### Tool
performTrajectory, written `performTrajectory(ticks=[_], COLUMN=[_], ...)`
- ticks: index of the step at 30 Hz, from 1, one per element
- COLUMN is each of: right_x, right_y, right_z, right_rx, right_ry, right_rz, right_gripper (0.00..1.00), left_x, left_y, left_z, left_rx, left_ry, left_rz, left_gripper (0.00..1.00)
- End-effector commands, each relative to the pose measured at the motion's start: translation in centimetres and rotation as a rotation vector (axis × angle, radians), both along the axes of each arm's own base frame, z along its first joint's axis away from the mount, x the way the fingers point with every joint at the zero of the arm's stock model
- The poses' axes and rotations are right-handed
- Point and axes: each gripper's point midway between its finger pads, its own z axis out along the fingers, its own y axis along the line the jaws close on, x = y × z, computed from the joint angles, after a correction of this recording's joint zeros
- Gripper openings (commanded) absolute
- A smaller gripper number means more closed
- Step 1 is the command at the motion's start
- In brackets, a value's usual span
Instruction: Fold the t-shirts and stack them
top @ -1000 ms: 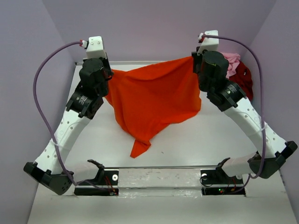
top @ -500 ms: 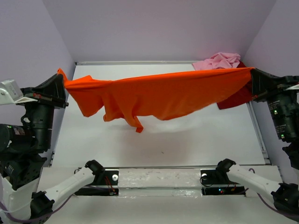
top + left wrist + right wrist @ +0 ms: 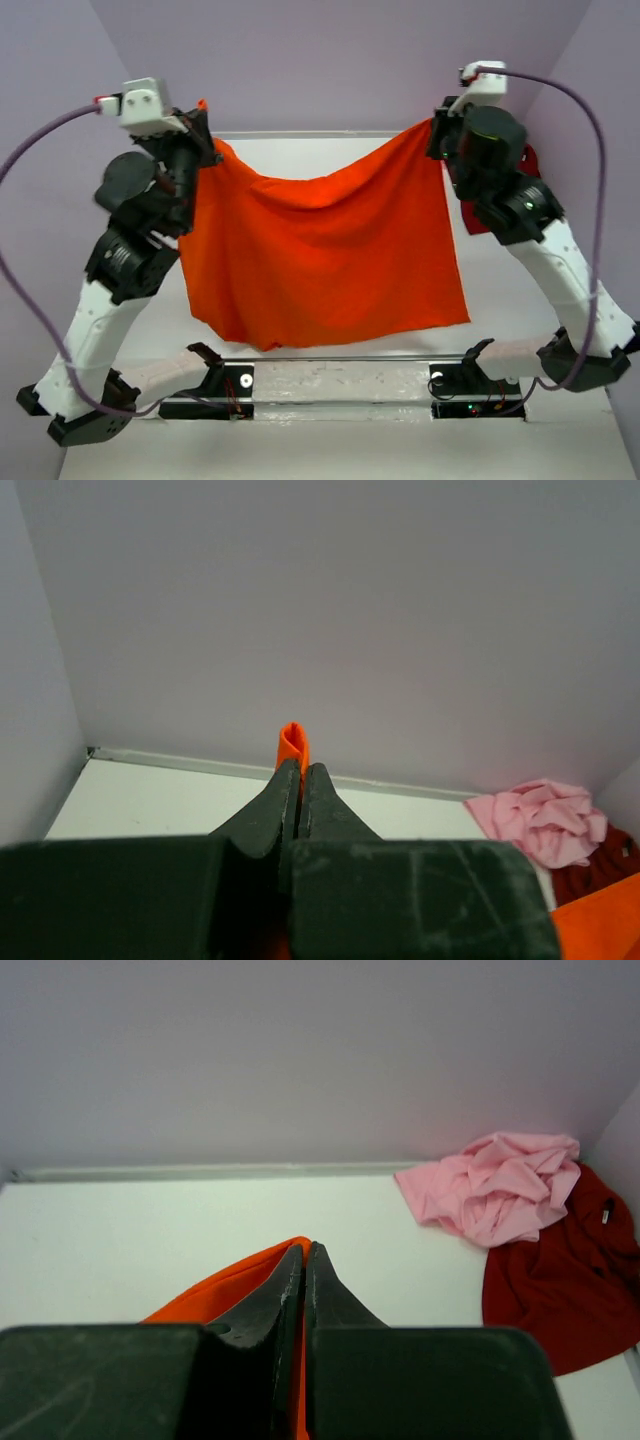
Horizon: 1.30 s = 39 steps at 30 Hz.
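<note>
Hung spread: bright orange cloth t-shirt [image 3: 320, 250], one corner clamped in left tool [image 3: 301, 772], another in right tool [image 3: 303, 1252]; presumably to lay it flat.

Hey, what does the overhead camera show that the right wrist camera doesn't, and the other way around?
Only the overhead view: the whole orange t-shirt hanging spread between both arms, and the left pincer shut on one top corner. Only the right wrist view: the crumpled pink t-shirt by the back wall, and most of the dark red t-shirt touching it. Both: the right pincer shut on orange cloth, plus some dark red cloth.
</note>
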Motion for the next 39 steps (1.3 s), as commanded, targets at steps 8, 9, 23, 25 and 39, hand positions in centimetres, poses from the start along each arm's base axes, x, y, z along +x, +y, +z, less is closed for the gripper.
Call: performTrajectory(ticks=[8,9,23,25,39], right_x=[8.6,9.0,9.6,9.1,9.4], right_y=[-0.4,-0.9,-0.9,-1.0,0.1], right_z=[-13.1,-15.2,-25.7,-25.7,-26.6], right_rx=[-0.120,-0.139,-0.171,-0.162,-0.148], right_ry=[0.146,0.169,0.344,0.345,0.370], right_rz=[-0.285,-0.317,-0.283,-0.280,-0.230], right_gripper=[0.00,0.00,0.00,0.00,0.00], left_x=[15.6,17.1,22.1,19.8,7.5], left_y=[-2.9,-3.2,-5.3,-6.3,-9.9], left_z=[-16.3,-19.7,-38.9,-39.6,-40.4], left_rx=[0.129,0.150,0.183,0.152,0.031], left_ry=[0.191,0.230,0.599,0.620,0.657], left_rz=[0.139,0.161,0.207,0.194,0.098], left_gripper=[0.00,0.00,0.00,0.00,0.32])
